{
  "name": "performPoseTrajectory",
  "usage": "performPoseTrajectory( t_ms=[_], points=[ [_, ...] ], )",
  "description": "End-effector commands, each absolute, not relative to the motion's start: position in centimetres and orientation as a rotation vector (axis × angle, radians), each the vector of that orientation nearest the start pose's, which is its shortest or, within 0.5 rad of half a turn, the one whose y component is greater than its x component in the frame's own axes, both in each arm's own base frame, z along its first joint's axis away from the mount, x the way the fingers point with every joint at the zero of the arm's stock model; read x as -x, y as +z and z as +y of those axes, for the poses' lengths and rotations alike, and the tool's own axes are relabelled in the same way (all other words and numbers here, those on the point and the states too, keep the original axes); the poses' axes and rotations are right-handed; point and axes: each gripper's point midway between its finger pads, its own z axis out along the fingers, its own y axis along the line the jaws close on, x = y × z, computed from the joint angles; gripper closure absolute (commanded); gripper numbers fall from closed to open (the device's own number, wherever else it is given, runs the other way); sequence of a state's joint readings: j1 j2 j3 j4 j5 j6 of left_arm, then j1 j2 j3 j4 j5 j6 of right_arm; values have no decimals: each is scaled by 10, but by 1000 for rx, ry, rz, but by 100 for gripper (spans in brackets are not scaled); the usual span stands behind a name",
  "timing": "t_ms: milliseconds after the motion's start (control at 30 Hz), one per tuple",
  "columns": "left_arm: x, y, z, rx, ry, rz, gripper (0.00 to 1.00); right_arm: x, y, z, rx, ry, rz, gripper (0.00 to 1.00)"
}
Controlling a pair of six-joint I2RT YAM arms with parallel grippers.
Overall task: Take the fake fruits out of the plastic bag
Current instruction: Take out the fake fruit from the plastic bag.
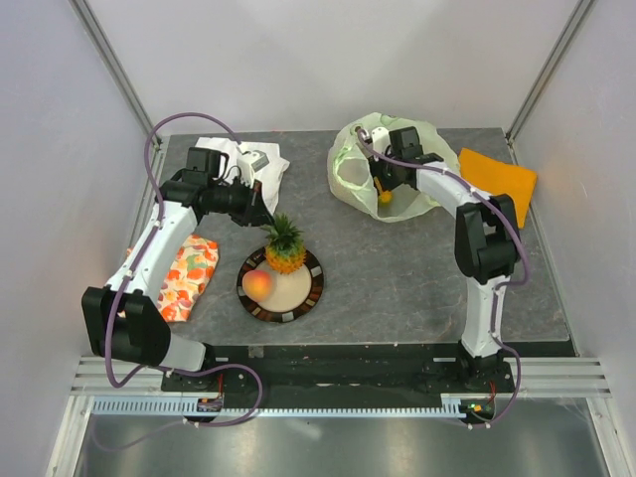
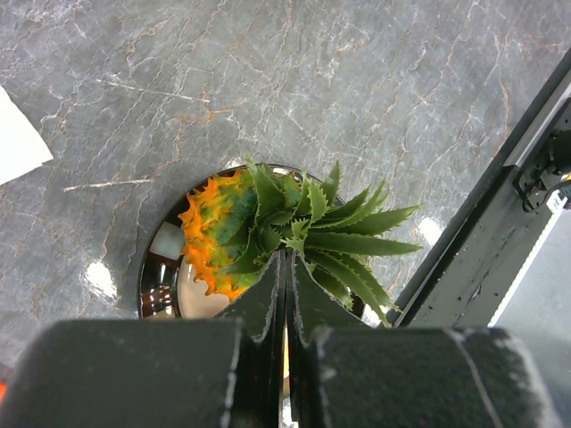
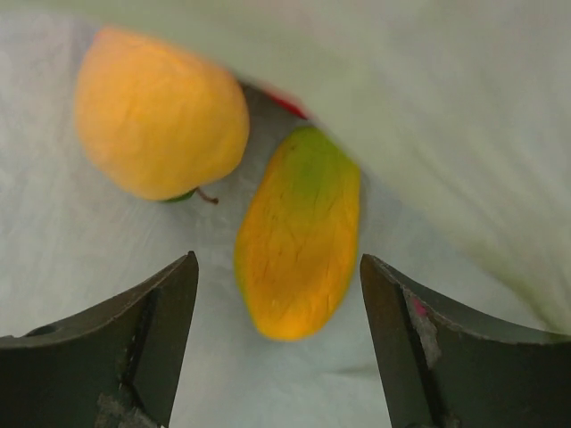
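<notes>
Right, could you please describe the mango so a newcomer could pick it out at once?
Find the pale-green plastic bag at the table's far right, where the right gripper reaches in. Seen between its open fingers is the mango. Unlike the rounder, plain yellow-orange fruit beside it, it is elongated, with a green patch at one end.

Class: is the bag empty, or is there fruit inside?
Not empty: the right wrist view shows a mango and a rounder orange fruit lying inside the bag, ahead of the open right hand.
</notes>
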State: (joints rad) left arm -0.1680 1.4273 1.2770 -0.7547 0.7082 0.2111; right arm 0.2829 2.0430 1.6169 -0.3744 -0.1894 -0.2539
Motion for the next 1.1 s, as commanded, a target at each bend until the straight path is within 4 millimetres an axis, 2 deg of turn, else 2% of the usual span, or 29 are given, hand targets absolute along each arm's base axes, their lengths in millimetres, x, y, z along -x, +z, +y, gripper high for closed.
performPoseTrajectory(
  t_ms=[0,167,267,300,333,367,433,467,533,567,633,667,700,733,767,800,833,933,967,1000,1067],
  points=[
    [-314,212,-155,-758,-805,2203,98,-532,83,173,660,220,2262,19],
    [-315,213,-151,-742,-801,2208,98,-539,63,160,637,126,2303,18],
    [-317,212,-148,-730,-801,2213,98,-541,59,156,637,95,2312,24],
    [-318,213,-147,-727,-801,2212,99,-542,63,156,636,92,2304,32],
    [-318,213,-146,-724,-809,2211,98,-541,68,155,643,89,2295,36],
    [-319,215,-146,-722,-812,2209,98,-541,82,155,643,93,2268,43],
    [-319,214,-146,-722,-815,2210,98,-536,95,154,664,100,2249,51],
    [-319,214,-147,-725,-816,2210,99,-533,113,155,669,111,2219,58],
    [-321,212,-146,-723,-816,2212,98,-520,125,153,700,120,2221,61],
    [-323,212,-146,-724,-815,2209,98,-511,144,152,705,124,2207,63],
    [-326,212,-147,-712,-818,2205,98,-497,152,148,714,126,2214,64],
    [-327,213,-147,-710,-822,2204,98,-487,169,142,706,126,2201,64],
    [-327,211,-148,-697,-835,2212,98,-478,175,141,711,141,2198,64],
    [-329,213,-148,-696,-838,2205,98,-466,170,137,720,148,2223,64],
    [-330,214,-148,-690,-842,2202,98,-453,182,134,737,143,2212,64],
    [-331,213,-147,-675,-848,2206,98,-441,175,129,751,142,2237,64],
    [-333,213,-147,-668,-851,2208,98,-433,186,125,752,133,2221,63],
    [-337,214,-147,-651,-862,2202,98,-411,174,111,767,108,2277,63],
    [-339,215,-148,-649,-864,2197,98,-408,178,106,751,103,2273,63],
    [-340,216,-148,-643,-866,2197,98,-402,171,102,739,106,2296,63],
    [-340,215,-147,-636,-869,2202,98,-399,171,101,726,120,2287,63]
  ],
)
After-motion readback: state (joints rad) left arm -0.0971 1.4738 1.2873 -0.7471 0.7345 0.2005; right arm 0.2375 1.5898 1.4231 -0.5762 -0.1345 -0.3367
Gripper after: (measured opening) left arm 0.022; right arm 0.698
